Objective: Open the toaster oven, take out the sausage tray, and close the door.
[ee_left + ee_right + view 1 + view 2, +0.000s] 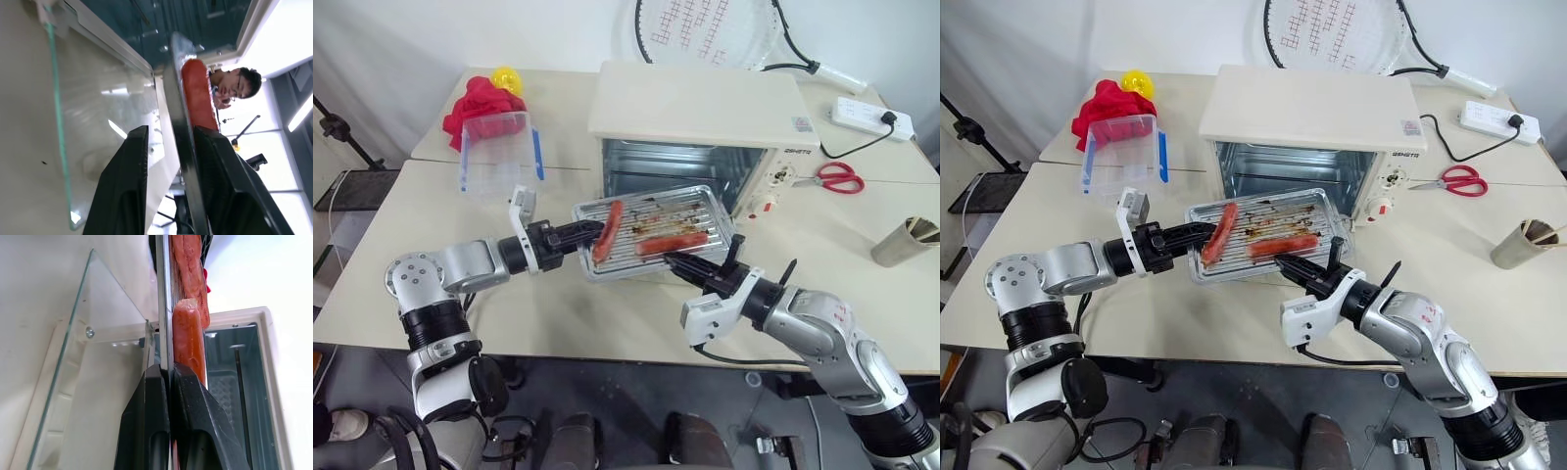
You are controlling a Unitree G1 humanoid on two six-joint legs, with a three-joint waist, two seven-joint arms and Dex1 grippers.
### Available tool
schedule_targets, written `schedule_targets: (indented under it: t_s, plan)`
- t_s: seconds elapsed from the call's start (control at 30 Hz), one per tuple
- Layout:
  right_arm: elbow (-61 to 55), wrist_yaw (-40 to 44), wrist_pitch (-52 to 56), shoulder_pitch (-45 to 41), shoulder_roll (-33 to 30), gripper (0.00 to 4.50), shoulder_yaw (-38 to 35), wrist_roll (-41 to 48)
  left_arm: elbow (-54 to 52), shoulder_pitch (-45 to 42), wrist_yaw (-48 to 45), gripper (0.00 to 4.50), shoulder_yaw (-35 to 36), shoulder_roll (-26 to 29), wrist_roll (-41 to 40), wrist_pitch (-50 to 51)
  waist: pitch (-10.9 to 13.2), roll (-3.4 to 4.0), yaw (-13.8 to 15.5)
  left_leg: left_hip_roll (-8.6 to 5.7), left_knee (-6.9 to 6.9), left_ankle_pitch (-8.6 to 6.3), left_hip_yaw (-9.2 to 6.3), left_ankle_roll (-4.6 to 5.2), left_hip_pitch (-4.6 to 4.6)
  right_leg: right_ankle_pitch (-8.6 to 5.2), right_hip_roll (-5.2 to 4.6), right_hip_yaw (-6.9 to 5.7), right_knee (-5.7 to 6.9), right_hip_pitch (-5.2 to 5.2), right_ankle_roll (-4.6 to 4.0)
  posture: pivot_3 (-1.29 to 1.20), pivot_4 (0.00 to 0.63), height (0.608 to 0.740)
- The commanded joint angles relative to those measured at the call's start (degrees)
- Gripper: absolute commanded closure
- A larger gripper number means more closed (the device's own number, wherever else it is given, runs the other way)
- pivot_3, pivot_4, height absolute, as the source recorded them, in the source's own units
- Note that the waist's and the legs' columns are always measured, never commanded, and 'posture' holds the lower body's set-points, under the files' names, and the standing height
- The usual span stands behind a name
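Note:
The cream toaster oven (695, 103) stands at the table's middle with its cavity open. Its glass door (98, 357) lies folded down flat beneath the sausage tray (666, 211). The silver tray, carrying two reddish sausages (608, 231), is out in front of the oven, above the door. My right gripper (677, 262) is shut on the tray's near rim, beside one sausage. My left gripper (592, 233) straddles the tray's left rim; in the left wrist view its fingers (134, 161) stand on either side of the rim with a gap on one side.
A clear plastic box with blue trim (494, 147) sits at the back left, with a red cloth (480, 98) behind it. Red scissors (837, 178), a power strip (867, 116) and a cup (906, 240) lie on the right. A person (234, 85) shows beyond the tray.

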Motion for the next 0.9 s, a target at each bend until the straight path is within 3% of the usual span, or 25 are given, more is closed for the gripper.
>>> schedule_targets:
  t_s: [0.03, 0.17, 0.27, 0.4, 0.47, 0.73, 0.9]
  plan:
    - [-1.12, -0.07, -0.93, -1.82, 0.64, 4.5, -0.41, 1.86, 3.68, -1.51, 4.97, 2.9, -0.35, -0.52, -6.96, -0.08, 0.0, 0.0, 0.06, -0.01, 0.0, 0.0, 0.01, 0.0, 0.0, 0.0, 0.0, 0.01, 0.0, 0.01, 0.0, 0.0, 0.15, 0.74]
    - [-0.85, 0.28, -1.14, -2.28, 0.82, 4.5, -0.01, 1.73, 5.77, -0.71, 10.87, 2.9, -1.97, -0.44, -11.41, -2.21, -0.01, -0.01, 0.09, -0.01, 0.01, 0.0, -0.01, 0.0, 0.02, 0.0, 0.0, 0.0, 0.01, 0.03, 0.0, 0.0, 0.15, 0.74]
    - [-1.26, 0.64, -1.43, -1.71, 0.67, 4.5, 0.03, 1.9, 7.38, 0.03, 11.66, 3.42, -5.26, 1.13, -17.66, -2.41, -0.01, -0.01, 0.0, -0.02, 0.0, 0.0, 0.01, 0.0, 0.02, 0.0, 0.0, 0.01, 0.0, 0.02, 0.0, 0.0, 0.15, 0.74]
    - [-1.23, 1.45, -1.1, -1.6, 0.6, 4.5, -0.24, 3.19, 6.59, 2.01, 15.89, 4.48, -10.04, 2.71, -26.08, -7.03, -0.01, -0.01, 0.04, -0.01, 0.0, 0.0, 0.0, 0.0, 0.03, 0.0, 0.0, 0.03, 0.01, 0.02, 0.0, 0.0, 0.15, 0.74]
    - [-1.49, 3.14, 0.75, -1.11, 0.67, 4.5, -1.22, 6.73, 5.54, 3.71, 18.62, 4.48, -12.06, 3.21, -31.45, -10.59, -0.01, -0.01, 0.0, -0.02, 0.0, 0.0, -0.02, 0.0, 0.03, 0.0, 0.0, 0.09, 0.01, 0.02, 0.0, 0.0, 0.15, 0.74]
    - [-2.49, 4.88, 1.87, 1.84, -0.53, 2.09, -4.71, 14.84, -0.14, 9.6, 16.17, 4.5, -8.88, 2.95, -32.97, -13.24, -0.01, -0.01, 0.05, -0.03, -0.01, 0.0, 0.02, 0.0, 0.04, 0.0, 0.03, 0.11, 0.0, 0.04, 0.0, 0.0, 0.15, 0.74]
    - [0.33, 4.46, -1.9, 8.72, -3.21, 0.56, -13.86, 21.81, -4.0, 18.97, 1.52, 4.5, -4.26, 7.34, -32.97, -9.9, -0.01, -0.01, 0.03, -0.03, -0.08, 0.0, 0.38, 0.0, 0.05, 0.0, 0.03, 0.11, -0.03, 0.04, 0.0, 0.0, 0.15, 0.74]
